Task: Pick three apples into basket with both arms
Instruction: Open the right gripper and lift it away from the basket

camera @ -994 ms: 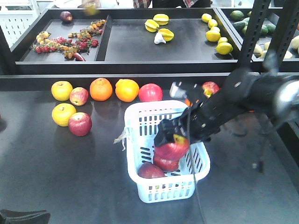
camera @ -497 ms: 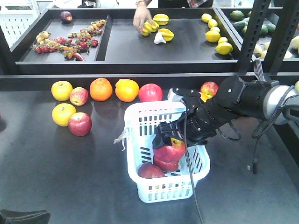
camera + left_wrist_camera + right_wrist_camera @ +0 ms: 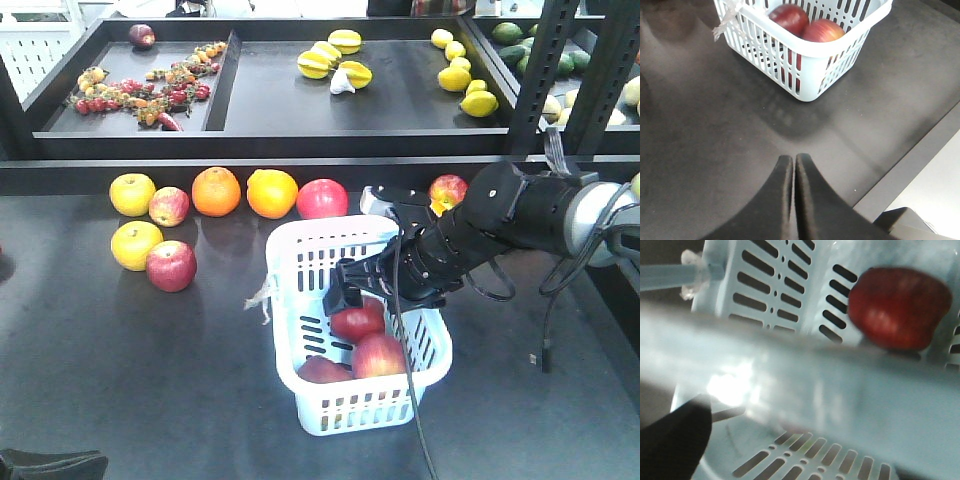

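Observation:
The pale blue basket [image 3: 300, 262] stands mid-table with three dark red apples inside: one [image 3: 357, 321] in the middle, one [image 3: 380, 355] nearer the front and one [image 3: 321, 370] at the front left. My right gripper [image 3: 346, 297] hovers open just above the middle apple, holding nothing. In the right wrist view one dark finger [image 3: 670, 440] shows at lower left, a blurred basket handle [image 3: 805, 385] crosses the picture, and an apple [image 3: 897, 307] lies on the slotted floor. My left gripper [image 3: 792, 161] is shut and empty over bare table, short of the basket [image 3: 805, 70] and two apples [image 3: 789, 17] [image 3: 822, 31].
Along the table's back edge lie yellow apples [image 3: 132, 193], oranges [image 3: 216, 191] and more red apples [image 3: 322, 198] [image 3: 449, 188]; another red apple [image 3: 171, 265] sits at left. Behind them a raised shelf [image 3: 300, 140] holds trays of fruit. A black post [image 3: 545, 70] stands at right.
The right gripper lowered its apple into the basket and let go; the apple now rests among the others. A person's hand seen on the shelf half a second ago is gone.

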Robot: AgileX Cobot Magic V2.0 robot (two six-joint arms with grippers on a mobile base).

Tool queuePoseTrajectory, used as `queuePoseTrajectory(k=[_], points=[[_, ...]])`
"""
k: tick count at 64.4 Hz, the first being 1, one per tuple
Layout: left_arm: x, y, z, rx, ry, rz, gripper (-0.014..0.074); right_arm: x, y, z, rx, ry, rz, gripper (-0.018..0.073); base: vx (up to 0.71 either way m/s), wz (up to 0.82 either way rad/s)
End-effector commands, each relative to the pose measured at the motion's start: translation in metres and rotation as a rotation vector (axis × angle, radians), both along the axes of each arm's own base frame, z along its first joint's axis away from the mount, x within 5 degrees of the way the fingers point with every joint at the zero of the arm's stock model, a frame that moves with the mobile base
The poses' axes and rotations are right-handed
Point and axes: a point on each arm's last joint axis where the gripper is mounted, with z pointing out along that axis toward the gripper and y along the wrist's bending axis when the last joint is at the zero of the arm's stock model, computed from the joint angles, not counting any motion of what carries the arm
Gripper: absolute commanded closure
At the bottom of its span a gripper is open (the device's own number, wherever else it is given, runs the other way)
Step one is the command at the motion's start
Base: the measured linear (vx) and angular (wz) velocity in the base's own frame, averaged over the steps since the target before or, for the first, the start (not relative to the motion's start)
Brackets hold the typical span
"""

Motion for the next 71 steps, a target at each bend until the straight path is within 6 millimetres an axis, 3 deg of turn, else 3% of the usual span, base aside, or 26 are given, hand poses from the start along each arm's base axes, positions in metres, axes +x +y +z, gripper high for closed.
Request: queuePoseTrajectory(k=[1, 10, 22, 35, 43, 48, 60, 71], points=[[0.005, -0.001, 0.012, -0.055, -0.056, 0.029, 0.0603, -0.007, 0.0, 0.035, 0.045, -0.052, 0.021, 0.0013, 0.0, 0.0], [0.005, -0.001, 0.012, -0.055, -0.056, 0.029, 0.0603, -0.021, -0.002, 0.05, 0.034, -0.027, 0.087, 0.0211, 0.0, 0.0], [0.005, -0.001, 0.012, -0.055, -0.056, 0.029, 0.0603, -0.044, -0.008, 0.083, 0.024, -0.076, 0.213, 0.0571, 0.0, 0.0], [0.005, -0.001, 0.012, -0.055, -0.056, 0.029, 0.0603, -0.091, -0.021, 0.138, 0.056, -0.222, 0.317, 0.0566, 0.0, 0.0], [0.005, -0.001, 0.012, -0.055, -0.055, 0.028, 0.0603, -0.137, -0.037, 0.152, 0.077, -0.379, 0.328, 0.0564, 0.0, 0.0], [0.004, -0.001, 0.012, -0.054, -0.054, 0.028, 0.0603, -0.167, -0.049, 0.148, 0.084, -0.479, 0.293, 0.0563, 0.0, 0.0], [0.005, -0.001, 0.012, -0.055, -0.055, 0.028, 0.0603, -0.237, -0.086, 0.114, 0.052, -0.749, 0.152, 0.0563, 0.0, 0.0], [0.005, -0.001, 0.013, -0.058, -0.063, 0.033, 0.0603, -0.277, -0.109, 0.089, 0.079, -0.919, -0.005, 0.0563, 0.0, 0.0]])
